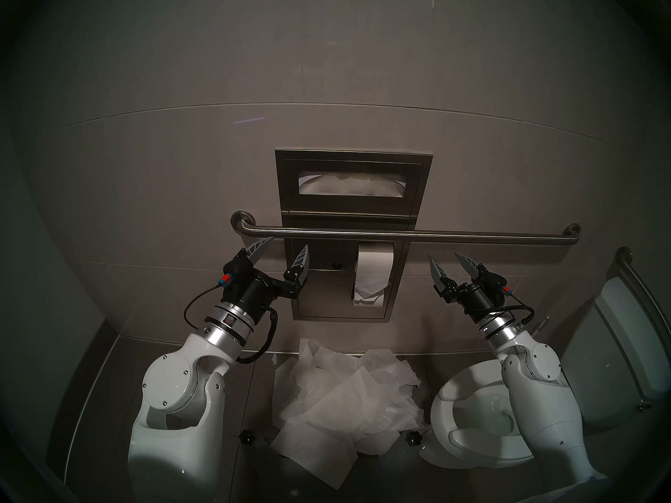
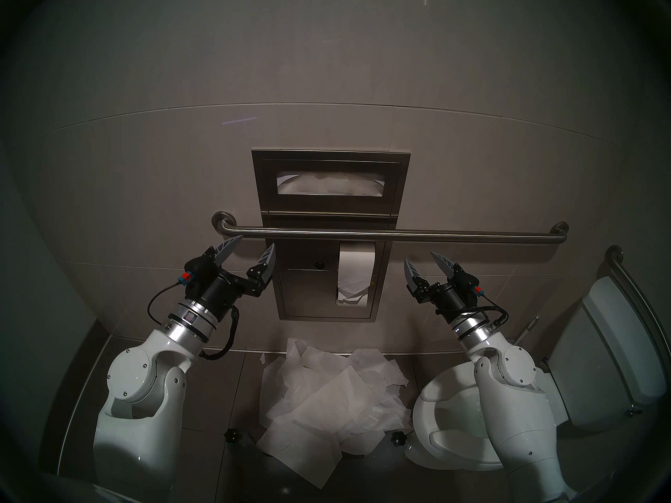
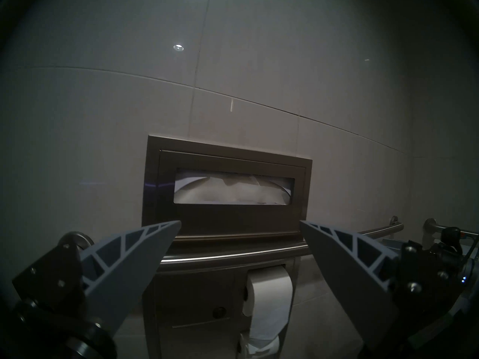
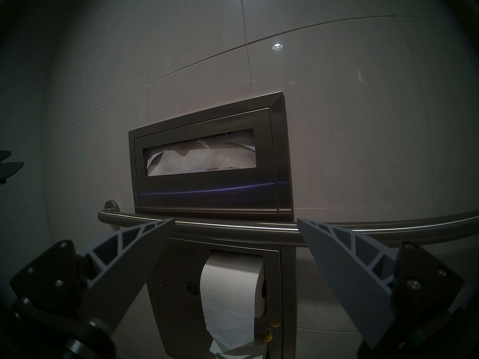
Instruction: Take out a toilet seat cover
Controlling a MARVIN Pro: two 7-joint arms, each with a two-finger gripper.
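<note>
The toilet seat cover (image 1: 348,186) shows as crumpled white tissue inside the slot of the steel wall dispenser (image 1: 348,210). It also shows in the left wrist view (image 3: 230,191) and the right wrist view (image 4: 199,160). My left gripper (image 1: 288,243) is open and empty, below the slot's left end, its tips by the grab bar. My right gripper (image 1: 444,257) is open and empty, below the bar and right of the dispenser. Neither touches the tissue. In both wrist views the open grippers (image 3: 240,221) (image 4: 236,218) frame the panel.
A steel grab bar (image 1: 399,233) crosses the wall between the slot and both grippers. A toilet paper roll (image 1: 374,270) hangs in the lower panel. A heap of white paper sheets (image 1: 345,393) lies on the floor. The toilet (image 1: 468,451) and its tank (image 1: 624,346) stand at right.
</note>
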